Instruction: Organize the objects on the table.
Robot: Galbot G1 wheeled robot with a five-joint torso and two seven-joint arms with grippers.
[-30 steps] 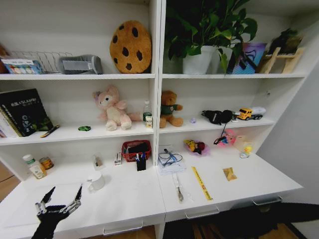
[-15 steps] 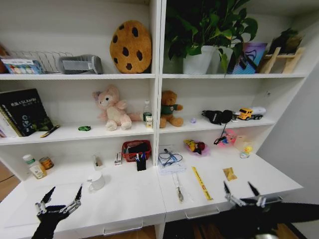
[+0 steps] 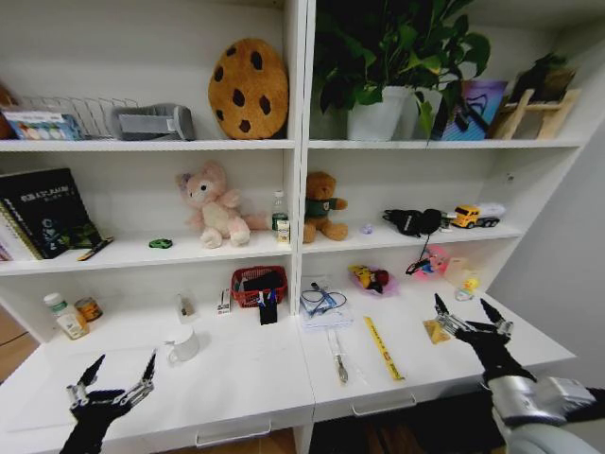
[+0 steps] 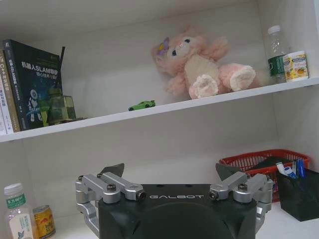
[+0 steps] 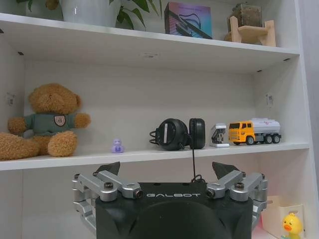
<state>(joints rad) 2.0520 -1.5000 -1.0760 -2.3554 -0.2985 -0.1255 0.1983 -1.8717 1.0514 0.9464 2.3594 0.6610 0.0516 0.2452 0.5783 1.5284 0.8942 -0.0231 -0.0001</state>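
Left pincer (image 3: 116, 379) hangs spread wide and holding nothing over the near left part of the bench (image 3: 236, 374), a little nearer the front edge than the white mug (image 3: 181, 343). Further from the mug, on the shelf above, a tiny green toy car (image 3: 160, 244) sits left of the pink plush (image 3: 214, 204), and a clear white-capped bottle (image 3: 279, 216) stands right of that plush. Behind and right of the mug, pens (image 3: 267, 299) stick up from a black holder in front of the red basket (image 3: 258, 284). Well right of the mug lies the yellow ruler (image 3: 383, 347). Right pincer (image 3: 471, 317) is also spread and empty, raised above the bench just right of the ruler.
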